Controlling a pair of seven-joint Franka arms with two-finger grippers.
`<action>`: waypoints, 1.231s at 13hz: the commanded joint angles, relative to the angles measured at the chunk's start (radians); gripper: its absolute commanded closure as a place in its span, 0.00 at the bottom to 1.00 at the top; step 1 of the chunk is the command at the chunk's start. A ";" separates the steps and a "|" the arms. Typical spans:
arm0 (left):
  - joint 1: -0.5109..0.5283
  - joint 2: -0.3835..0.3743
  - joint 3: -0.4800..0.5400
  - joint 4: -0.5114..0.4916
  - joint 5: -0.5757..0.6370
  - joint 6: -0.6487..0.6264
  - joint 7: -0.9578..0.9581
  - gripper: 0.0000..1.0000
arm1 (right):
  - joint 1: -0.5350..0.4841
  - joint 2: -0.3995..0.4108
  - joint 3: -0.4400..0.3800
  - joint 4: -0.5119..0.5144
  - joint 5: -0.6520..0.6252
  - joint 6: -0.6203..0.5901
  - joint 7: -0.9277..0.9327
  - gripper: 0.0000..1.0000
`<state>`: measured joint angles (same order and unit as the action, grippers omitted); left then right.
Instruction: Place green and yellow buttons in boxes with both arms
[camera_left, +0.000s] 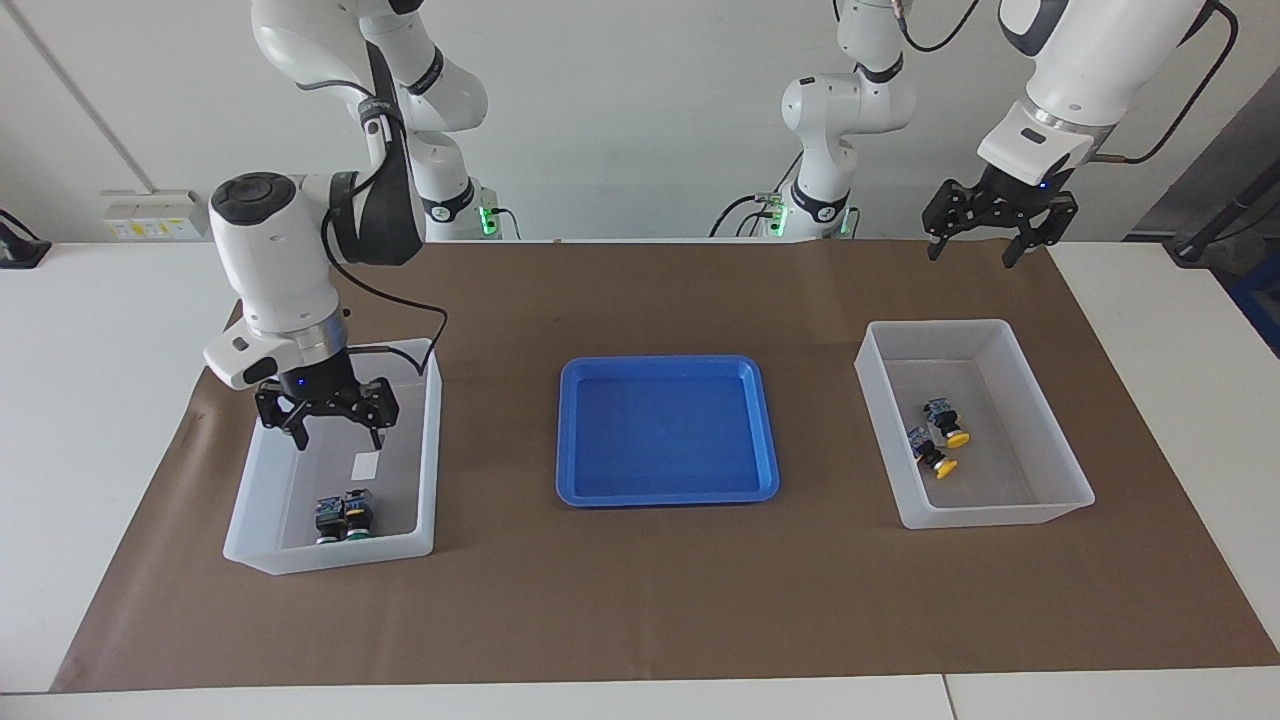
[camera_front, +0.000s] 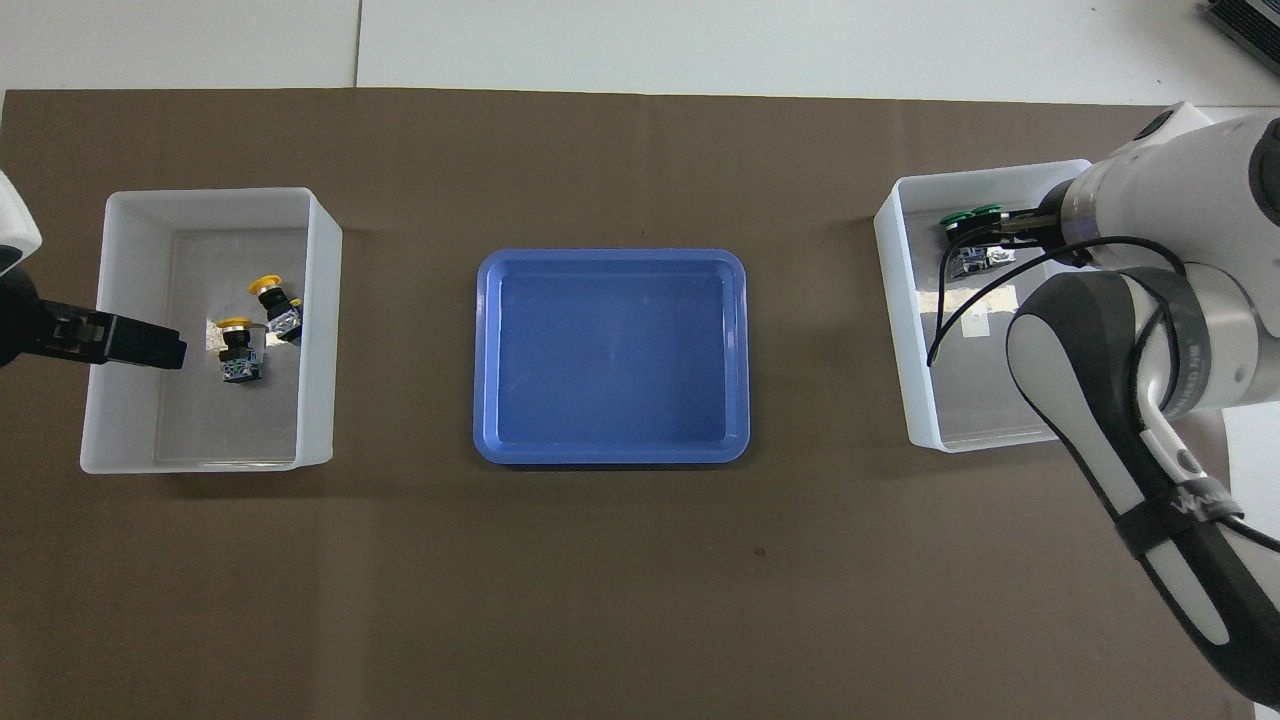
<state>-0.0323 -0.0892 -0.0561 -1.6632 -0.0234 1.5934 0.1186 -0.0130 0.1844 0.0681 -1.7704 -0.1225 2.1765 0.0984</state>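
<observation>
As both boxes now hold their pairs, the sorting looks finished. Left gripper (camera_left: 985, 238) hangs open and empty above the table's edge by the yellow box (camera_left: 1060, 505), waiting. Right gripper (camera_left: 327, 412) hangs open and empty over the green box (camera_left: 420, 545). Blue tray (camera_left: 570, 495) between the boxes holds nothing. Two yellow buttons (camera_left: 937, 437) lie mid-floor, close together; two green buttons (camera_left: 344, 516) stand together at the wall farthest from the robots. Judgement: nothing left but retracting the arms.

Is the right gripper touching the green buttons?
Apart. The facing view shows the right gripper open above the bin, bare floor showing between its fingers and the green buttons.
</observation>
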 joint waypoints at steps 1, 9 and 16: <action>0.008 -0.003 -0.001 -0.003 -0.009 -0.013 -0.007 0.00 | -0.004 -0.091 0.004 -0.015 0.061 -0.102 0.015 0.00; 0.006 -0.003 -0.002 -0.001 -0.009 -0.015 -0.008 0.00 | -0.018 -0.206 -0.005 0.037 0.100 -0.383 0.018 0.00; 0.006 -0.007 -0.001 0.005 -0.006 -0.043 -0.008 0.00 | -0.004 -0.215 -0.002 0.032 0.100 -0.431 0.073 0.00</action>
<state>-0.0319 -0.0894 -0.0550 -1.6625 -0.0234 1.5728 0.1186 -0.0152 -0.0177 0.0613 -1.7306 -0.0455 1.7633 0.1256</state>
